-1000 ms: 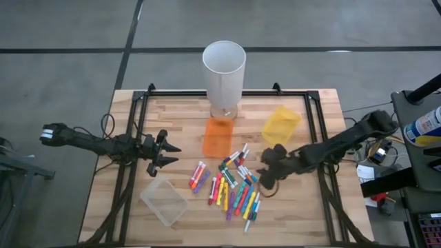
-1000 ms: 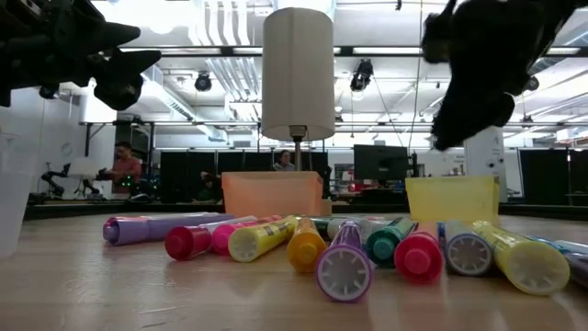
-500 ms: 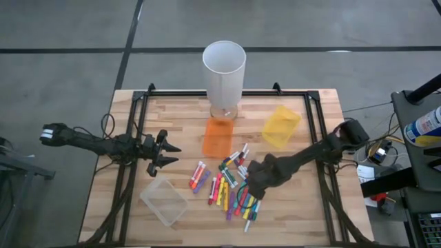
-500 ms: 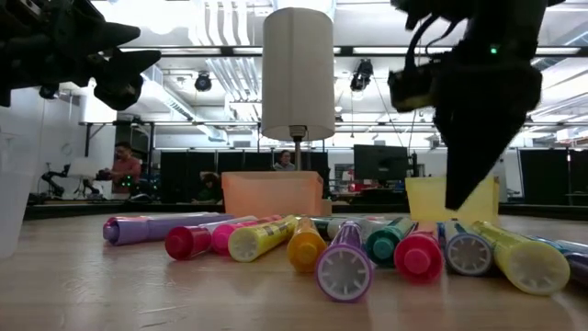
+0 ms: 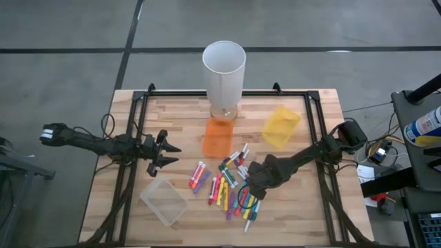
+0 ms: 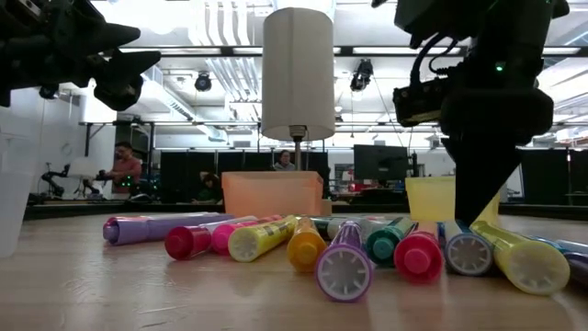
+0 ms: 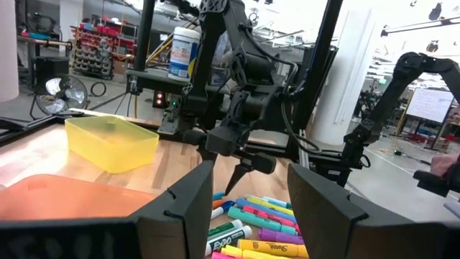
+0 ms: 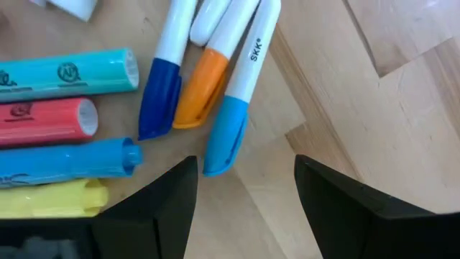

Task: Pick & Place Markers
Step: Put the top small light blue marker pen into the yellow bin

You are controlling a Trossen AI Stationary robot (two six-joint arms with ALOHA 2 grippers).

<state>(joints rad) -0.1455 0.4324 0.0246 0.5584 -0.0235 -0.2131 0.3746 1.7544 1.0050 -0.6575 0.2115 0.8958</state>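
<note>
Right tool (image 5: 252, 184) lowered — markers (image 5: 222, 187) partly hidden

1. The table (image 5: 172, 110) is made of light wood planks.
2. A heap of markers (image 5: 231, 182) lies on it.
3. An orange bin (image 5: 218, 136), a yellow bin (image 5: 280, 125) and a clear bin (image 5: 164, 201) sit on it too.
4. A tall white cylinder (image 5: 224, 69) stands at the far edge.

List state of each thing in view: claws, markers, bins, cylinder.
Left claw: open, empty, waiting off to the left of the markers.
Right claw: open, empty, low over the marker pile.
Markers: capped, lying loose on the table, none in a bin.
Orange bin: upright, no markers inside.
Yellow bin: upright, no markers inside.
Clear bin: upright, no markers inside.
White cylinder: standing upright, open at top.
</note>
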